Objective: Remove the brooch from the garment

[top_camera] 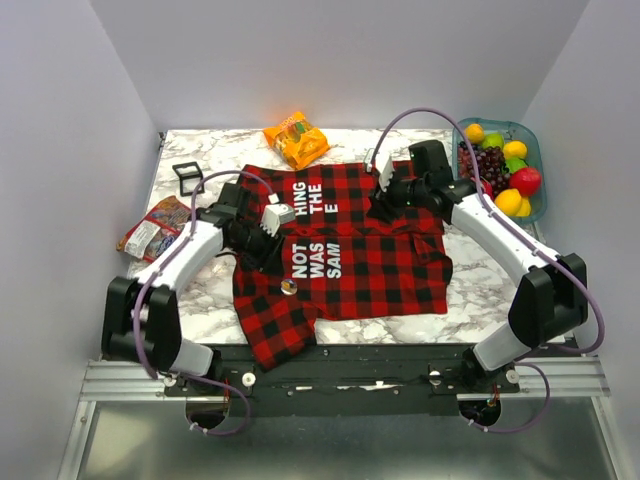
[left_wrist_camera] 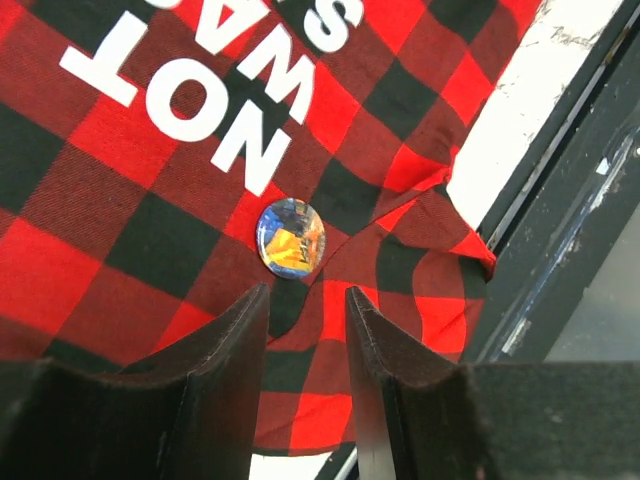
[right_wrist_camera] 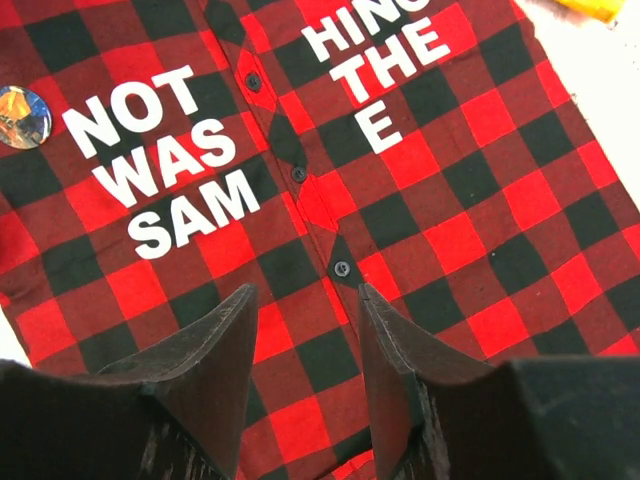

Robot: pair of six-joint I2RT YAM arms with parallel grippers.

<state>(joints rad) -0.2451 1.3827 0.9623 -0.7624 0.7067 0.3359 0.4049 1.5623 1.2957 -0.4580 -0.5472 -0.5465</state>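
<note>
Brooch [left_wrist_camera: 290, 238]: round glossy disc, blue-orange print, sits on the woven red-black plaid garment [top_camera: 370, 250] just beside the white "NOT" lettering. Garment lies spread on the marble desk [top_camera: 470, 290]. Left fingers [left_wrist_camera: 250, 320] parted, empty, near the brooch; right fingers [right_wrist_camera: 235, 320] parted, empty, over the button placket.

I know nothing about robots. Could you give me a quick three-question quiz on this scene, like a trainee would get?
1. True or false: the brooch is on the garment, next to the word NOT.
2. The left gripper and the right gripper are both: A) open, B) shut on the brooch, C) shut on fabric.
3. Fill the gap: the tray at the far right of the top view holds ___.
Key: 1 true; 2 A; 3 fruit.
</note>
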